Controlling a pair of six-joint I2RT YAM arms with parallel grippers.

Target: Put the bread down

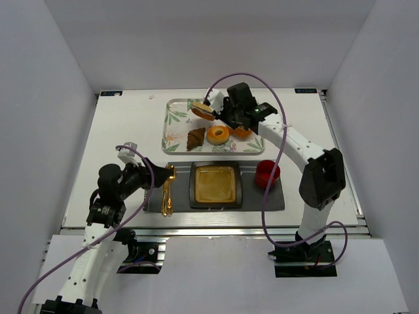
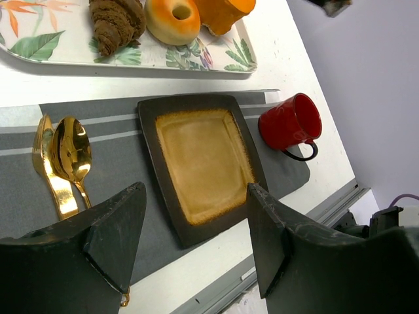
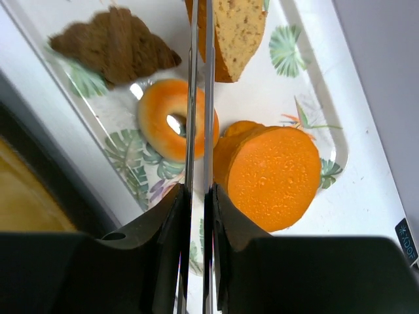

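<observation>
The bread [image 3: 239,29], a tan speckled slice with a brown crust, is pinched between the tips of thin metal tongs [image 3: 198,98]. My right gripper [image 3: 198,190] is shut on the tongs' handles. In the top view the bread [image 1: 201,110] hangs over the left part of the leaf-patterned tray [image 1: 171,124], with the right gripper [image 1: 229,116] just to its right. My left gripper [image 2: 196,196] is open and empty, hovering over the grey placemat [image 2: 118,150] near the table's front edge, left of the brown square plate [image 2: 147,131].
On the tray lie a dark croissant [image 3: 114,46], a glazed donut [image 3: 157,121] and an orange round piece [image 3: 275,167]. A gold spoon [image 2: 71,150] and fork [image 2: 46,163] lie left of the plate [image 1: 194,186]. A red mug [image 2: 291,121] stands right of it.
</observation>
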